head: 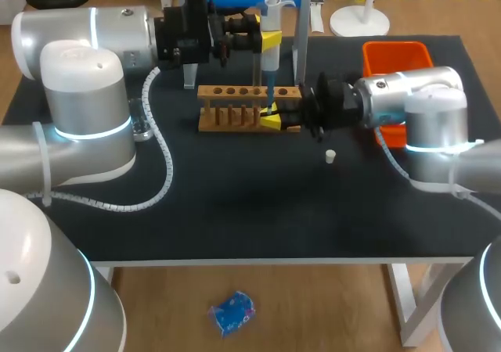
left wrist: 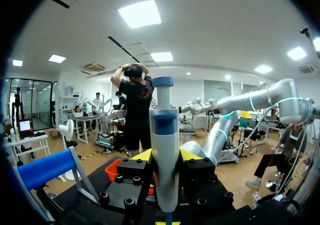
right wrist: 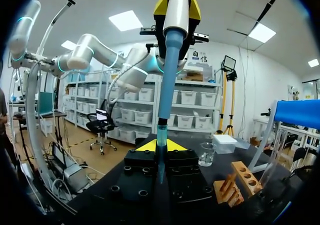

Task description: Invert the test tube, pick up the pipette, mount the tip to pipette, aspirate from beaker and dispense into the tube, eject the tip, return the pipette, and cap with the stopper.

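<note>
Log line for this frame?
step: mounting tip | left claw: shut on pipette | right claw: shut on pipette tip | tip: at pipette's lower end | stopper: on table

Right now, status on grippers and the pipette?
Left gripper shut on pipette, upright above rack. Right gripper shut on pipette tip, pipette's lower end at its top. Stopper lies apart, not in the way.

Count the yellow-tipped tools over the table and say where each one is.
2. The left tool grips the pipette above the wooden rack. The right tool grips the pipette tip by the rack's right part, under the pipette.
</note>
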### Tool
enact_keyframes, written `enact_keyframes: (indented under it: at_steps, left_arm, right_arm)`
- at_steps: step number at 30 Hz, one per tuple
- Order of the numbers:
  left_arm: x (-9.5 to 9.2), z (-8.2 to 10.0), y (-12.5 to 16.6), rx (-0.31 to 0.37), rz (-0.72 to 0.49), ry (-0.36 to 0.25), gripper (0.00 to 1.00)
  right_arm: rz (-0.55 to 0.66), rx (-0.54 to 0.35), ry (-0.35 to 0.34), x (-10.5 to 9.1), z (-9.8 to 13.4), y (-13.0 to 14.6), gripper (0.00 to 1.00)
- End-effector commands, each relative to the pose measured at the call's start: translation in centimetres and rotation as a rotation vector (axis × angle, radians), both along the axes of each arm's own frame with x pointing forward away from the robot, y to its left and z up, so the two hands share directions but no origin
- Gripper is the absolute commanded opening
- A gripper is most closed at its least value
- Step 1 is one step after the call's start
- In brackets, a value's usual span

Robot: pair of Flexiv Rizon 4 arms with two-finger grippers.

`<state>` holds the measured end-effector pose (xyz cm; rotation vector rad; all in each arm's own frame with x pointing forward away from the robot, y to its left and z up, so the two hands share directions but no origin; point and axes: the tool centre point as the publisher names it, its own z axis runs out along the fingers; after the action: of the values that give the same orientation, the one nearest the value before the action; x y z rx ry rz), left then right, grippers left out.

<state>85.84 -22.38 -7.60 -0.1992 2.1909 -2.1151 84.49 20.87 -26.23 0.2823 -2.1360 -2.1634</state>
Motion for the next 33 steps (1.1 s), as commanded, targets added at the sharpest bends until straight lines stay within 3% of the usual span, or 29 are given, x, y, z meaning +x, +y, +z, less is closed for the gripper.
enact_keyframes:
  at_steps: [1, 12, 27, 33]
  left_arm:
    - [0.0, -0.4, 0.0, -0.002, 0.004, -0.001, 0.0]
    - [0.0, -0.4, 0.0, -0.002, 0.004, -0.001, 0.0]
    - [0.0, -0.4, 0.0, -0.002, 0.004, -0.001, 0.0]
    - [0.0, -0.4, 0.0, -0.002, 0.004, -0.001, 0.0]
  right_arm:
    - [-0.001, -0.006, -0.018, 0.2, 0.5, 0.0, 0.0]
    - [-0.011, -0.024, -0.092, 0.5, 1.1, -0.2, 0.0]
    - [-0.035, 0.025, 0.004, 0.4, 1.5, -0.3, 0.0]
    - [-0.036, 0.018, -0.018, 0.6, 1.9, -0.2, 0.0]
